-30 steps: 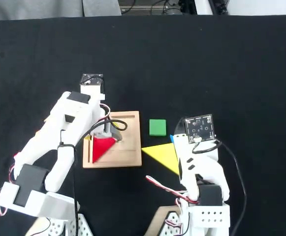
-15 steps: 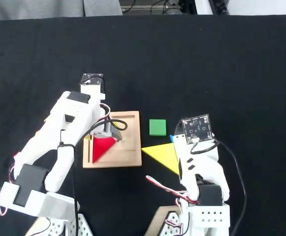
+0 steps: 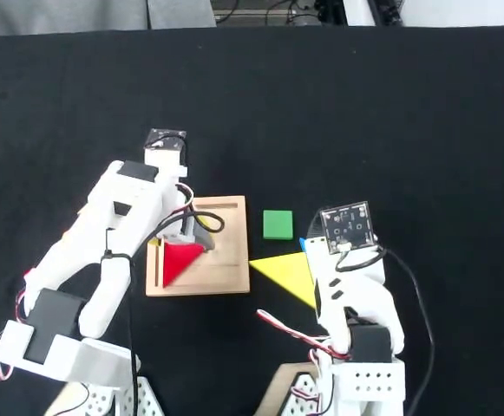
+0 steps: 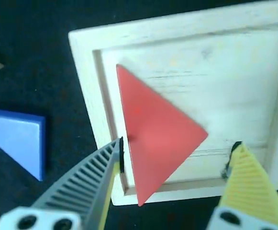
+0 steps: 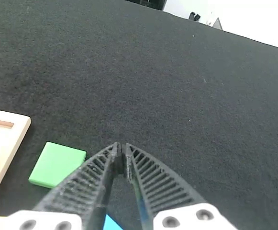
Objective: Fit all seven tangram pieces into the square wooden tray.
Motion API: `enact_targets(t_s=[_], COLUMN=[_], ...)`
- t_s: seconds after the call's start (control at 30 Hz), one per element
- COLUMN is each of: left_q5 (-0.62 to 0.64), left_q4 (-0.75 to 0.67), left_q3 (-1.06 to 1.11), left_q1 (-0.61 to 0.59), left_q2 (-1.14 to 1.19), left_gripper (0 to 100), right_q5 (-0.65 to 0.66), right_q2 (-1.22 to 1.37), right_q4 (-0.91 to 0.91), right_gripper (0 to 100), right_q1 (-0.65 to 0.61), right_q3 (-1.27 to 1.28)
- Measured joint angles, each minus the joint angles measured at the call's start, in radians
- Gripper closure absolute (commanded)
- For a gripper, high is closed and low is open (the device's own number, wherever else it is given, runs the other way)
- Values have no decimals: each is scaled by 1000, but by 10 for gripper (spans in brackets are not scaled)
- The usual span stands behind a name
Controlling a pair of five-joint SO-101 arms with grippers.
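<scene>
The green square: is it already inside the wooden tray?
No, the green square lies flat on the black table, beside the wooden tray and clear of its rim.

A black-clothed table ends at a far edge, beyond which lie dark cables beside grey panels.

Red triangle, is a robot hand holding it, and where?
Nothing is held. The left gripper is open astride the red triangle, which lies on the wooden tray; the right gripper is shut, empty.
</scene>
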Motion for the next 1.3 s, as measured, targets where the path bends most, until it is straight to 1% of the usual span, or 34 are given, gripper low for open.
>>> enact_targets(t_s=[0.2, 0.27, 0.3, 0.37, 0.47, 0.5, 0.57, 0.6, 0.67, 0.73, 0.77, 0.87, 0.93, 1.03, 1.17, 1.3], left_q5=[-32, -80, -110, -164, -229, -253, -307, -325, -345, -356, -358, -358, -358, -374, -443, -473], left_q4=[169, 233, 270, 347, 419, 423, 423, 423, 396, 331, 304, 229, 209, 199, 199, 163], left_q3=[-106, -132, -141, -147, -149, -147, -124, -103, -54, 0, 20, 40, 43, 43, 43, 41], left_q1=[0, 2, 14, 61, 152, 186, 249, 275, 305, 311, 311, 292, 261, 245, 227, 176], left_q2=[-48, -94, -120, -167, -213, -221, -221, -221, -209, -180, -163, -109, -77, -35, 15, 61], left_gripper=[651, 661, 686, 777, 970, 976, 919, 917, 943, 976, 972, 972, 972, 972, 971, 971], right_q5=[0, 0, 0, 0, 0, 0, 0, 0, 0, 0, 0, 0, 0, 0, 0, 0], right_q2=[0, 0, 0, 0, 0, 0, 0, 0, 0, 0, 0, 0, 0, 0, 0, 0], right_q4=[0, 0, 0, 0, 0, 0, 0, 0, 0, 0, 0, 0, 0, 0, 0, 0], right_gripper=[984, 984, 984, 984, 984, 984, 985, 985, 985, 985, 985, 985, 985, 984, 984, 985], right_q1=[0, 0, 0, 0, 0, 0, 0, 0, 0, 0, 0, 0, 0, 0, 0, 0], right_q3=[0, 0, 0, 0, 0, 0, 0, 0, 0, 0, 0, 0, 0, 0, 0, 0])
